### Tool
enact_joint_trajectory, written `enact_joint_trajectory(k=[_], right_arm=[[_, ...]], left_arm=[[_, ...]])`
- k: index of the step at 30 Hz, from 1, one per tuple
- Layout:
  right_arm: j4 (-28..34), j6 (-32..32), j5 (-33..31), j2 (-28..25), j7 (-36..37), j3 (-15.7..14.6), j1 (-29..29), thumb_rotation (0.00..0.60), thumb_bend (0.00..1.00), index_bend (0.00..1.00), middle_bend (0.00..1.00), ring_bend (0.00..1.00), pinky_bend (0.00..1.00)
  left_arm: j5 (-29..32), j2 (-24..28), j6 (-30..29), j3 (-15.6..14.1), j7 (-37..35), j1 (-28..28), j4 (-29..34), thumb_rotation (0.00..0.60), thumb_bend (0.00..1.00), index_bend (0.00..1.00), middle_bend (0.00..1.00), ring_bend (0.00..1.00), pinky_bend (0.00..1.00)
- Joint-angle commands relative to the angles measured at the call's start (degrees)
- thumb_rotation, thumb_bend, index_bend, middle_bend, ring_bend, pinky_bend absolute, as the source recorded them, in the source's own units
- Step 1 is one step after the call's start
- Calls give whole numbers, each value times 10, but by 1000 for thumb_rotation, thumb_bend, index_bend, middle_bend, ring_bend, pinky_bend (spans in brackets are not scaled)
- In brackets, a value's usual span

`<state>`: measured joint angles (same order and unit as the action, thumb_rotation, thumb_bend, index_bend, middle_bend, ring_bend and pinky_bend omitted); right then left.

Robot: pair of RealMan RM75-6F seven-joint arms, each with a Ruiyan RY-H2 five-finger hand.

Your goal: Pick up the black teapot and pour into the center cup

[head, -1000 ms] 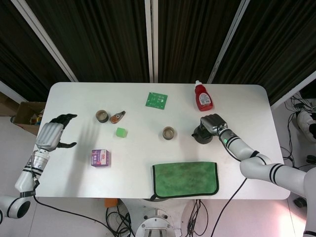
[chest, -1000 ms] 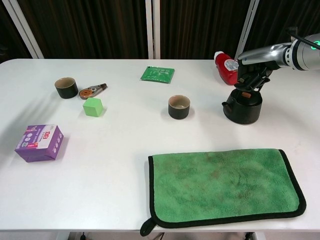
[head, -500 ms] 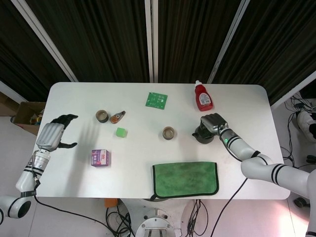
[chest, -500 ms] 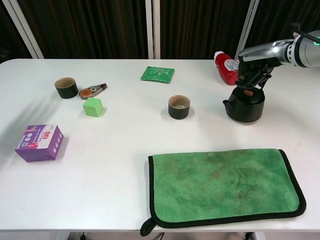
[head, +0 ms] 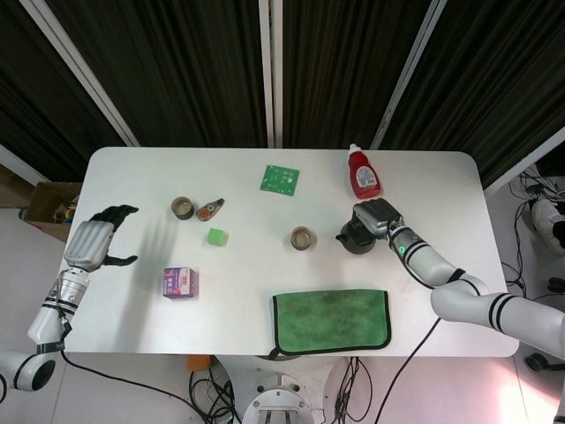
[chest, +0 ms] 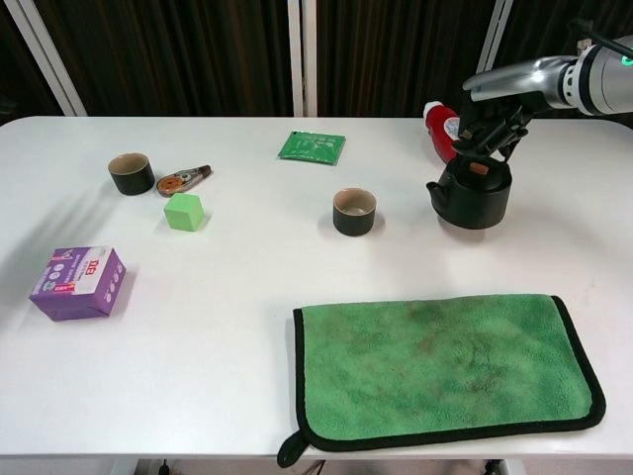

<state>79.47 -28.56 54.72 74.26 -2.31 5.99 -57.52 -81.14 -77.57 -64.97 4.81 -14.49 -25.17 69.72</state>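
Note:
The black teapot [head: 354, 237] [chest: 473, 197] hangs just above the table at the right, its spout toward the centre cup. My right hand [head: 376, 216] [chest: 492, 126] grips its top handle from above. The centre cup [head: 302, 237] [chest: 354, 211], dark with a tan inside, stands upright a short way left of the spout. A second, similar cup [head: 183, 208] [chest: 131, 173] stands at the far left. My left hand [head: 95, 239] hovers off the table's left edge with its fingers apart and nothing in it; only the head view shows it.
A green cloth [chest: 440, 368] lies at the front right. A red bottle [chest: 445, 132] lies behind the teapot. A green packet [chest: 312, 147], a tape dispenser [chest: 184, 179], a green cube [chest: 184, 211] and a purple box [chest: 77, 283] sit across the table's left and middle.
My right hand has lifted the teapot off the table and carried it a little left, toward the centre cup. The left hand has stayed put.

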Motion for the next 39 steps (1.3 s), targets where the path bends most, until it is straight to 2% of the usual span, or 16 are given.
enact_joint_trajectory(k=[1, 12, 21, 39], right_arm=[[6, -4, 5, -5, 1, 7, -3, 585, 649, 1000, 979, 880, 581], [-2, 26, -6, -7, -17, 20, -47, 585, 651, 1000, 980, 880, 582], [-52, 72, -3, 18, -15, 19, -83, 588, 652, 1000, 980, 880, 582], [-95, 118, 73, 45, 13, 24, -114, 600, 653, 1000, 980, 880, 582]], left_arm=[[-1, -1, -1, 0, -1, 0, -2, 600, 0, 187, 163, 153, 281], [0, -4, -1, 1, -8, 1, -8, 600, 0, 188, 163, 153, 281], [0, -3, -1, 3, -11, 0, -10, 600, 0, 188, 163, 153, 281], [1, -4, 1, 3, -18, 0, -18, 600, 0, 188, 163, 153, 281]])
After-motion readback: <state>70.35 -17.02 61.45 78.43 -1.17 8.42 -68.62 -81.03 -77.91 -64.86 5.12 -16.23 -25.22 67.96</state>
